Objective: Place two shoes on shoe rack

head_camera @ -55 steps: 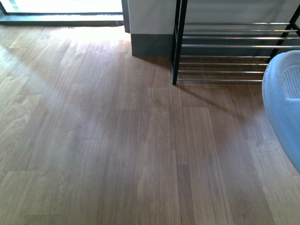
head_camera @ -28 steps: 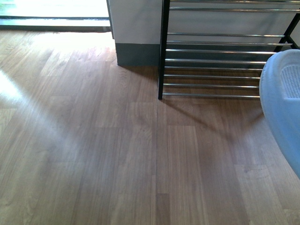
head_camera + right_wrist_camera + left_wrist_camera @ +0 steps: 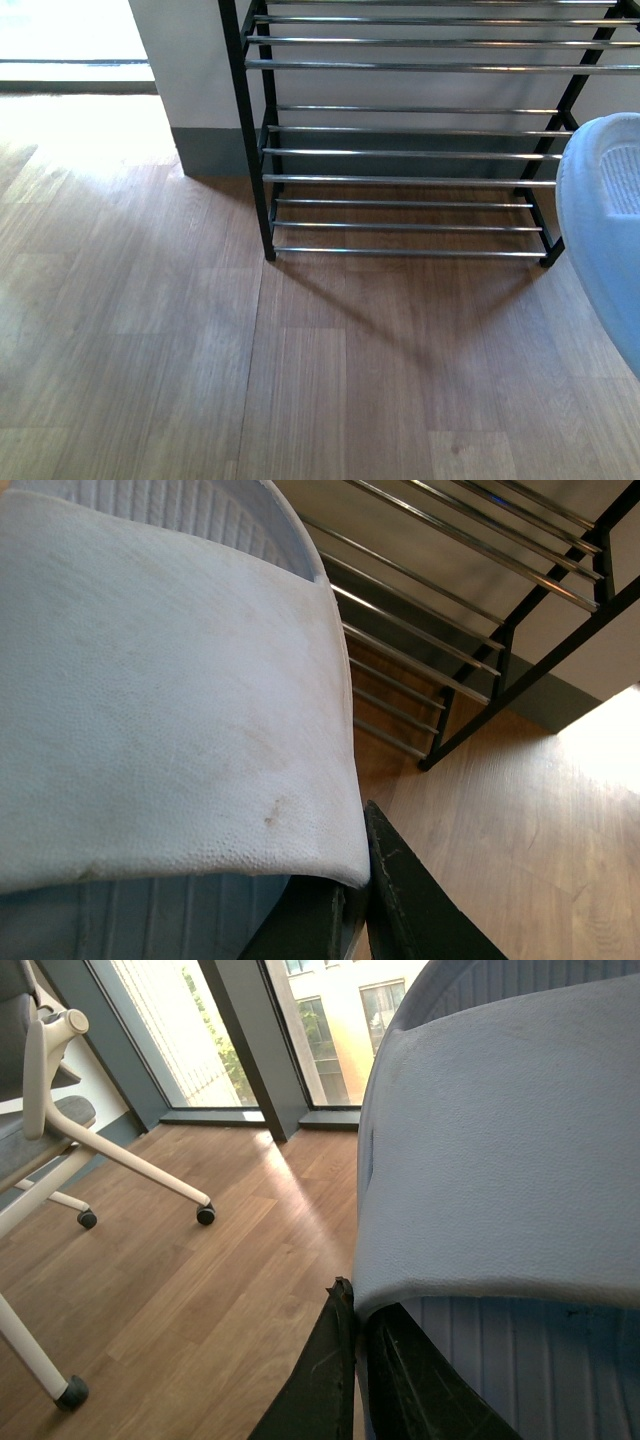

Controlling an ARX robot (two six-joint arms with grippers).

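Note:
The shoe rack (image 3: pixel 400 150), black-framed with chrome bars, stands against the wall at the upper middle of the front view; its bars and frame also show in the right wrist view as the shoe rack (image 3: pixel 480 650). A pale blue slide (image 3: pixel 605 230) hangs at the right edge of the front view, close to the rack's right leg. My right gripper (image 3: pixel 352 905) is shut on the strap edge of that pale blue slide (image 3: pixel 160 700). My left gripper (image 3: pixel 355 1325) is shut on the strap edge of another pale blue slide (image 3: pixel 500 1150). The grey sneakers are out of view.
Wooden floor (image 3: pixel 200 350) spreads in front of the rack. A white wall with a grey skirting (image 3: pixel 205 150) lies left of the rack. A white office chair on castors (image 3: pixel 60 1140) and floor-to-ceiling windows (image 3: pixel 200 1030) show in the left wrist view.
The front view has swung right and closer: the rack has shifted from the upper right to the upper middle, with more shelves visible. The slide stays at the right edge.

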